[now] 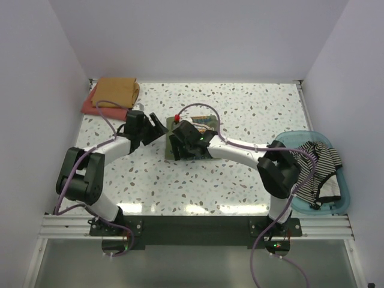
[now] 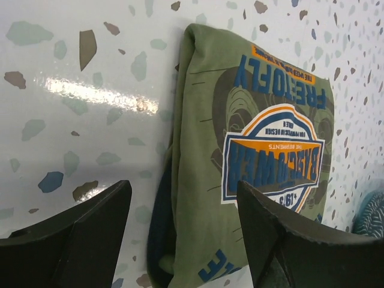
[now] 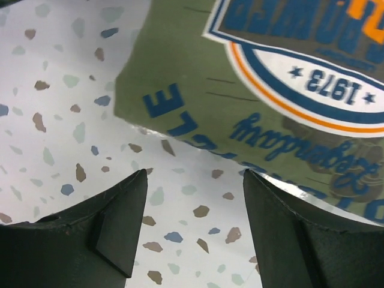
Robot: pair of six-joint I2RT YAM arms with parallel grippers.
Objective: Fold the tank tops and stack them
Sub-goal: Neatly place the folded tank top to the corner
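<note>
The olive green tank top (image 1: 170, 150) lies folded at the table's middle, its printed graphic up; the right gripper covers much of it in the top view. In the left wrist view the top (image 2: 240, 114) has its navy-trimmed folded edge between my open left gripper (image 2: 183, 201), which hovers empty over that edge. My right gripper (image 3: 195, 180) is open and empty over bare table just beside the top's lower edge (image 3: 240, 78). Folded mustard (image 1: 117, 90) and red (image 1: 89, 105) tops sit stacked at the far left corner. The striped top (image 1: 318, 171) hangs crumpled in the basket.
The translucent blue basket (image 1: 294, 139) stands at the right edge by the right arm's base. White walls close in the table on the left, back and right. Both arms reach inward and meet over the middle, left gripper (image 1: 159, 133) beside right gripper (image 1: 179, 147).
</note>
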